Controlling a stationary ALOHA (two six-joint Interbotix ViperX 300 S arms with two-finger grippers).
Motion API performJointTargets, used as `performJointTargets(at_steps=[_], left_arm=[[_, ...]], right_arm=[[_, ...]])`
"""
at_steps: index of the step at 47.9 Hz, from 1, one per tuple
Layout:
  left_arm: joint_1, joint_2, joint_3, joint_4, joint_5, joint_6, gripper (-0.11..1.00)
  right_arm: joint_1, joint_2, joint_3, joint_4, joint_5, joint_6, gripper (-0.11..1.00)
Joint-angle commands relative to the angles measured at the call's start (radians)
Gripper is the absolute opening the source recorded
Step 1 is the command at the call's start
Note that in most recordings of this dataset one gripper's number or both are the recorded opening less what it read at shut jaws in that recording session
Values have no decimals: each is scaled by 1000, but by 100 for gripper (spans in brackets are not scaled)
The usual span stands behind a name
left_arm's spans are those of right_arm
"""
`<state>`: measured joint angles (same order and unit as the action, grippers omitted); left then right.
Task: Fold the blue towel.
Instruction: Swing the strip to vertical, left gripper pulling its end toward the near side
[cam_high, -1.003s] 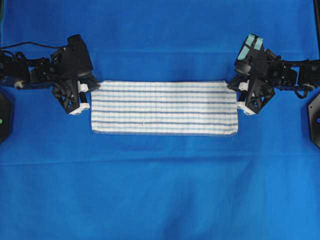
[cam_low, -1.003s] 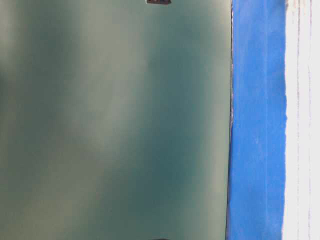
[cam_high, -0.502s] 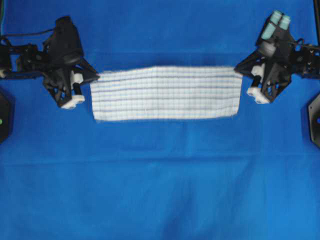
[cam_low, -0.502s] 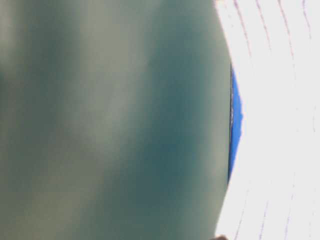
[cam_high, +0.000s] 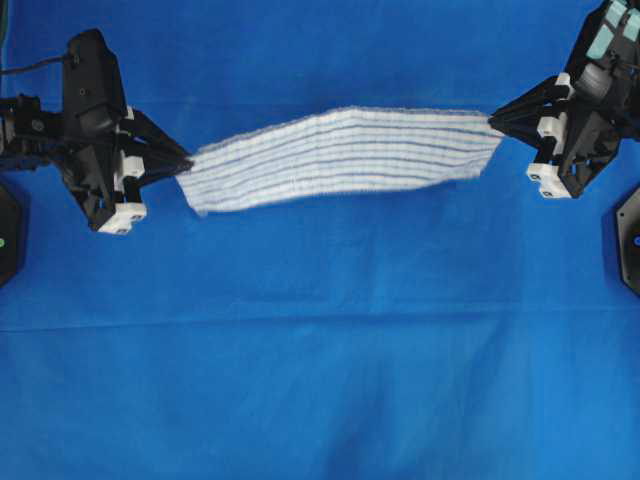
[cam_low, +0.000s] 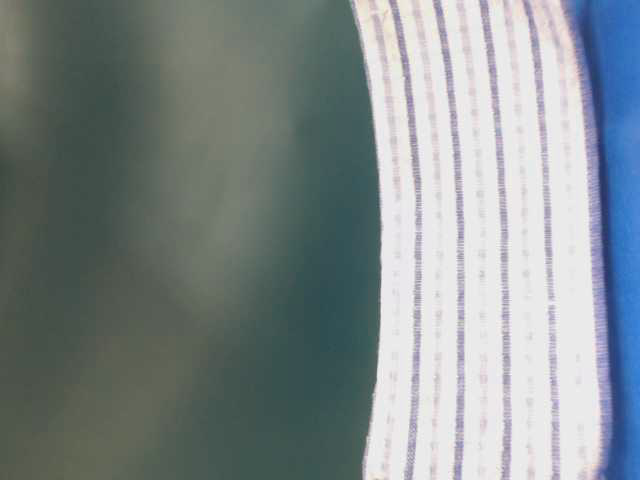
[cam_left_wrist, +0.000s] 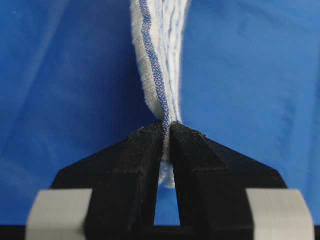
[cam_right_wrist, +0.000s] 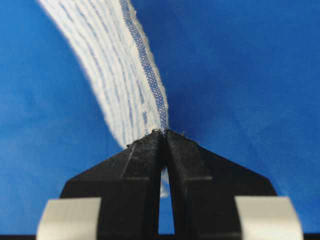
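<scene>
The blue towel (cam_high: 345, 155), white with thin blue stripes, hangs stretched in the air between both grippers above the table. My left gripper (cam_high: 185, 160) is shut on its left end, and my right gripper (cam_high: 493, 120) is shut on its right end. In the left wrist view the towel (cam_left_wrist: 160, 55) runs away from the pinched tips of the left gripper (cam_left_wrist: 168, 125). In the right wrist view the towel (cam_right_wrist: 117, 70) leaves the closed tips of the right gripper (cam_right_wrist: 164, 132) and slants up to the left. The table-level view shows the towel (cam_low: 480, 250) close up and sharp.
A large plain blue cloth (cam_high: 320, 360) covers the whole table under the towel. Black fixtures sit at the left edge (cam_high: 8, 230) and the right edge (cam_high: 630, 235) of the overhead view.
Both grippers have risen, lifting the towel off the table. It lay flat a second ago and now hangs stretched and tilted.
</scene>
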<state>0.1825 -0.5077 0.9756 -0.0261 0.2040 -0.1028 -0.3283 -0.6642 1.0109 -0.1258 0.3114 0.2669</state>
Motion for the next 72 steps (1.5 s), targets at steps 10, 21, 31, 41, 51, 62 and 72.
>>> performJointTargets(at_steps=[10, 21, 31, 41, 51, 62, 72], left_arm=[[-152, 49, -60, -3, -81, -37, 5], [-261, 156, -140, -2, -167, -37, 5], [-341, 302, -287, -2, -184, -26, 5], [-371, 446, -433, -2, -189, -23, 5], [-377, 541, -548, 0, -195, -12, 5], [-377, 612, -646, 0, -195, 41, 5], [-373, 739, -799, 2, -195, 72, 5]], right_arm=[[-75, 83, -83, -12, -71, -12, 3], [-184, 215, -167, -81, -130, -14, 3], [-232, 354, -279, -130, -155, -18, 3], [-236, 469, -400, -164, -150, -18, 3], [-235, 535, -485, -184, -147, -20, 3], [-239, 525, -468, -184, -124, -18, 3], [-268, 428, -360, -184, -100, -17, 3]])
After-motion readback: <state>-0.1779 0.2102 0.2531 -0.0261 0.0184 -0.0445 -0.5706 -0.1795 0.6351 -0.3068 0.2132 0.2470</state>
